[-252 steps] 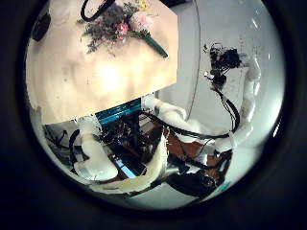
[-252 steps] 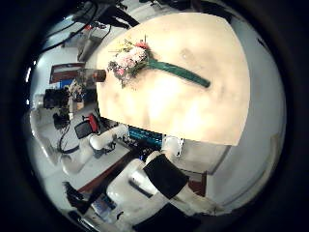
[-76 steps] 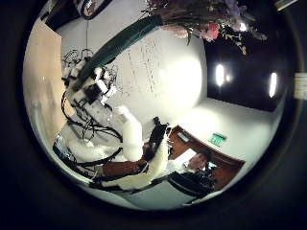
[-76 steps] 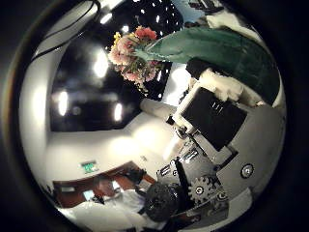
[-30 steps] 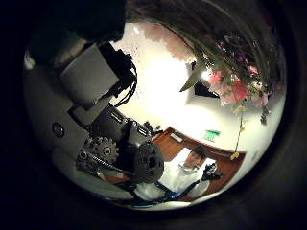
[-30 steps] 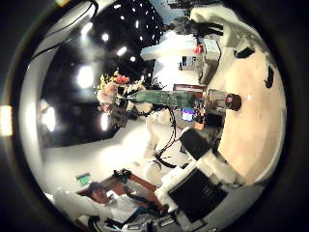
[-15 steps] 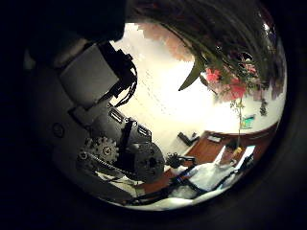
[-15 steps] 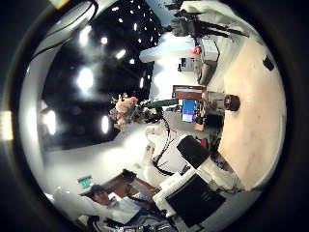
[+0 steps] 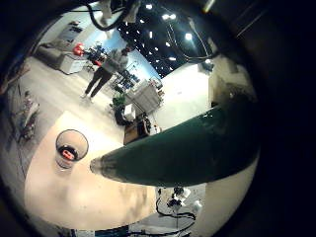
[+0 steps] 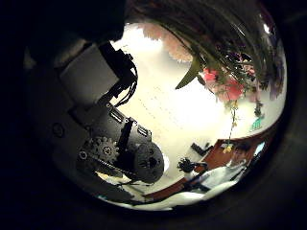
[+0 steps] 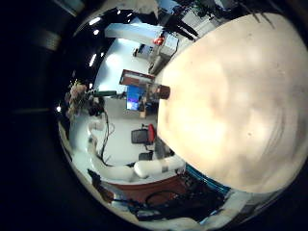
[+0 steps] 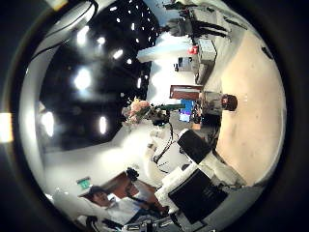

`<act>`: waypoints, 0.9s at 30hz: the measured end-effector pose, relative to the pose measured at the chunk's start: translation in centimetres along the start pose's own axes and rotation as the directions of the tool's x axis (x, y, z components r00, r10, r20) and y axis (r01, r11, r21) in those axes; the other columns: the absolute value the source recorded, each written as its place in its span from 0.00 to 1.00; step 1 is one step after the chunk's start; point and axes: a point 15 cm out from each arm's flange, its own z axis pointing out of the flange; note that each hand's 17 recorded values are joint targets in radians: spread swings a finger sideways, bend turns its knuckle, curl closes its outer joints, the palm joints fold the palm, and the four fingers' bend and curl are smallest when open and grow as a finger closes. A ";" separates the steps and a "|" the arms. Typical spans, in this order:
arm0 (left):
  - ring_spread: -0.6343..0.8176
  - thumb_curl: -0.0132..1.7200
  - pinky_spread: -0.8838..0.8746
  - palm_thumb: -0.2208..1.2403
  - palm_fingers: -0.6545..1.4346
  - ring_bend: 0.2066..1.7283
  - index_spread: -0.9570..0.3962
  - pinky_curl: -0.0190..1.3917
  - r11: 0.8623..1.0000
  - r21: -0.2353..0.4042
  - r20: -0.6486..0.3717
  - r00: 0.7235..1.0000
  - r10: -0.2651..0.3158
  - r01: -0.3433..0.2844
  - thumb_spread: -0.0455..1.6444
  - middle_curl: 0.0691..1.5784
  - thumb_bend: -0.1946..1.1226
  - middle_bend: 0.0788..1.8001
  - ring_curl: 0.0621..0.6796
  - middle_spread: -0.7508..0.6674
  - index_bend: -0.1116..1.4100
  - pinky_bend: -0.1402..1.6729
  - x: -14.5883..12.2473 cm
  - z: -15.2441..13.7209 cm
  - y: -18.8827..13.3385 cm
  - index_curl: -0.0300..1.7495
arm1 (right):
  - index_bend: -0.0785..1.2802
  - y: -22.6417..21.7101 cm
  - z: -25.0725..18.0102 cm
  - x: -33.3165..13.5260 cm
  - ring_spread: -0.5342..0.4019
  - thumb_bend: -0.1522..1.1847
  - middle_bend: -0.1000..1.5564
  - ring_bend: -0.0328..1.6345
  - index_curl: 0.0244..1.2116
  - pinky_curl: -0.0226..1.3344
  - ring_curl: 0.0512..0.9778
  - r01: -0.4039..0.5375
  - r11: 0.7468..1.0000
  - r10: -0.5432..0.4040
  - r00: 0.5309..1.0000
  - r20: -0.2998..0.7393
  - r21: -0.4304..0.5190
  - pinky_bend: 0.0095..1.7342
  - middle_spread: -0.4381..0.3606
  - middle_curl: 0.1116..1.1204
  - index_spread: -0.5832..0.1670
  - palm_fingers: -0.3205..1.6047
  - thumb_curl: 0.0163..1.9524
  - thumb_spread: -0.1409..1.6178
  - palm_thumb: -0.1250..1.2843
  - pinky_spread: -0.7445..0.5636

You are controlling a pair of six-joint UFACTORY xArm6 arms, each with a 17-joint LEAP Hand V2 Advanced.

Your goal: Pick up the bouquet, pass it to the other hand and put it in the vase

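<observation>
The bouquet's wrapped stem (image 9: 188,148) fills the left little finger side palm view, its tip pointing down over the table near the vase (image 9: 71,148). Its flowers (image 10: 225,77) spread close before the left palm, beside the left hand (image 10: 96,110), whose fingers are curled round the bouquet. From the right palm the bouquet (image 12: 141,111) looks small, held up in the air by the left arm and off to the side of the vase (image 12: 227,101). The round vase (image 11: 162,91) stands upright near the table's edge. The right hand (image 12: 198,193) holds nothing, fingers relaxed.
The pale round-cornered table (image 11: 241,96) is bare around the vase. The left arm (image 11: 106,144) rises beside the table. Room furniture and equipment (image 9: 143,99) stand beyond the table's far edge.
In the right palm view the bouquet has shrunk and drifted away from the right hand, its stem tilting more downward. The left hand keeps its hold on it.
</observation>
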 end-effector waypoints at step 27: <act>0.17 0.53 0.15 0.87 0.82 0.89 0.12 0.76 0.993 -0.018 0.063 0.992 -0.113 0.114 0.71 0.63 0.18 0.60 0.78 0.15 0.41 0.71 -12.5 4.0 -3.5 0.78 | 0.19 -0.3 -0.1 0.5 0.64 0.10 0.23 0.37 0.28 0.27 0.18 -0.006 1.000 0.006 1.000 -0.012 0.016 0.32 0.53 0.23 0.28 0.32 0.25 0.68 0.64 0.92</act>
